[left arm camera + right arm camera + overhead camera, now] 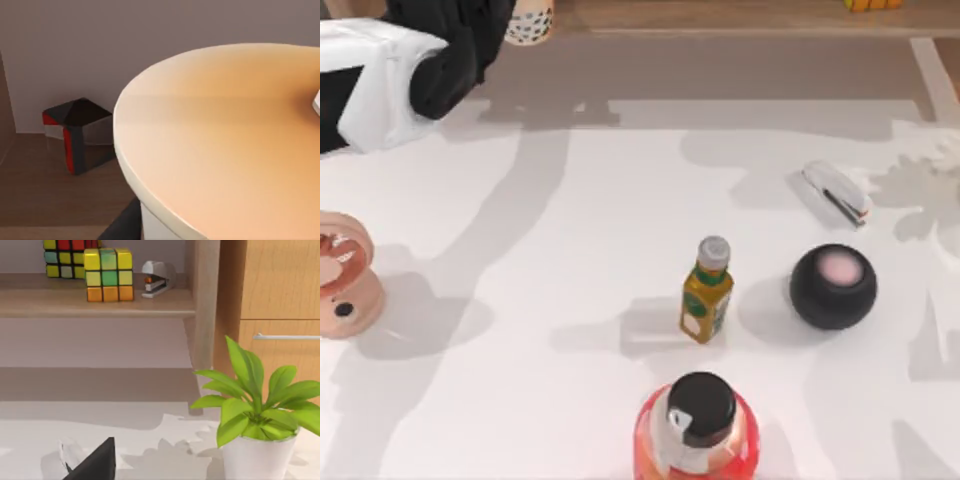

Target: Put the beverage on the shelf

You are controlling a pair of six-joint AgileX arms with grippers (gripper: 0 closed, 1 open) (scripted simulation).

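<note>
The left gripper (515,25) holds the milk tea cup (529,22) over the shelf (720,15); light, top-heavy, best gripped mid-body.

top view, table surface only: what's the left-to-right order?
Pink fan → yellow-green bottle → black ball with a pink top. The red bottle and stapler are left out, since they overlap those in left-to-right position.
</note>
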